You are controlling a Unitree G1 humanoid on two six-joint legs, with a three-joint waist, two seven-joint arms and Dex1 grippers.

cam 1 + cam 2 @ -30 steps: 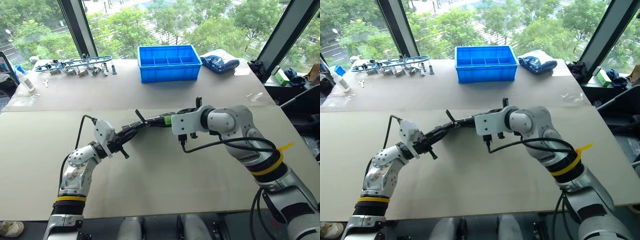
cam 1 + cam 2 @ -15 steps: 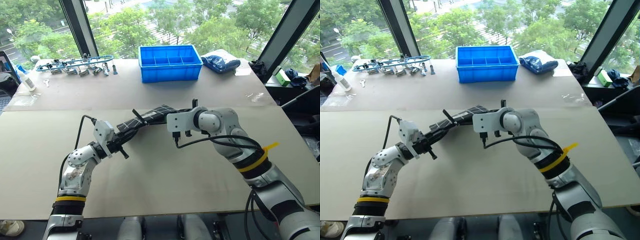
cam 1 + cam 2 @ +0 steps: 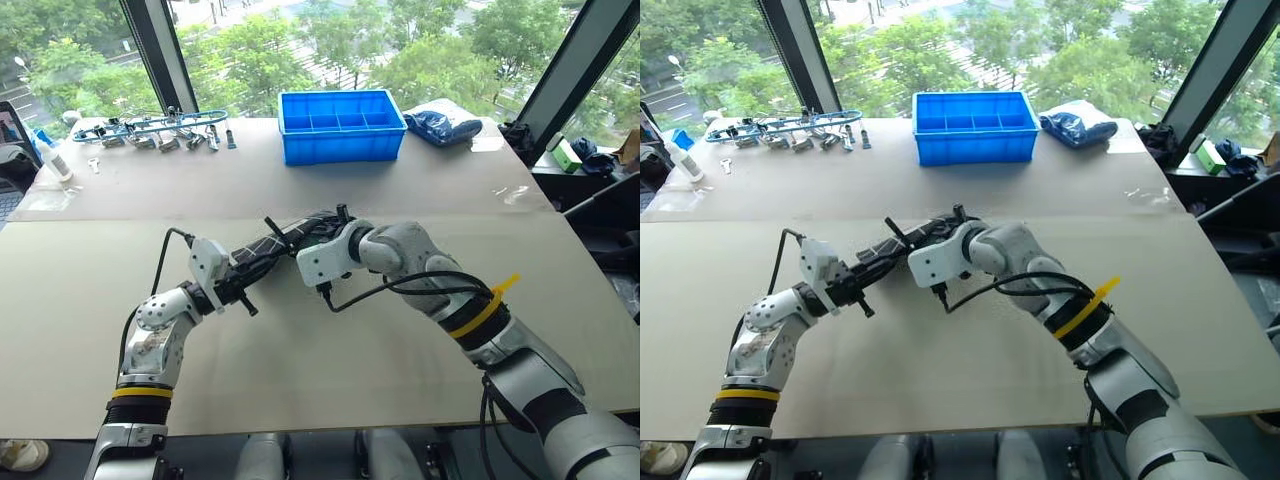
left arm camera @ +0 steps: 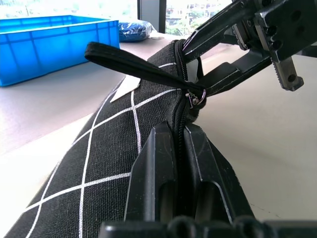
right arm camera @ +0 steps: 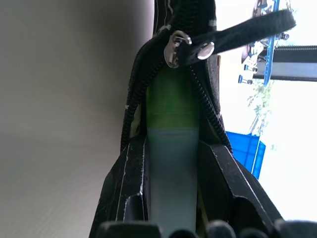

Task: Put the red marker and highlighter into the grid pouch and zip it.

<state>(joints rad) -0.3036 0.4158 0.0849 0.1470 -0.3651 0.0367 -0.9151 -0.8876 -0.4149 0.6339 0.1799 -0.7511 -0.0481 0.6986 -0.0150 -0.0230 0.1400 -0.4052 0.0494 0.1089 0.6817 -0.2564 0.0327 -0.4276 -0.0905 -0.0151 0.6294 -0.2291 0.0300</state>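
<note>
The left gripper is clamped tight on the zipper edge of the grid pouch, holding it up off the table near the scene's centre so its open mouth faces the other arm. The right gripper is closed around the highlighter, its green cap end pushed in between the parted zipper teeth, just short of the slider and its strap-like zipper pull. I judge the pouch is pinned this way so it cannot slide or sag while the pen goes in.

The red marker is not visible; whether it already lies inside the pouch cannot be told.

Count: one pouch, one highlighter, two grippers. At twelve o'clock from the pouch stands one blue bin; at about ten o'clock a cluster of metal clips; at one o'clock a crumpled blue bag
</note>
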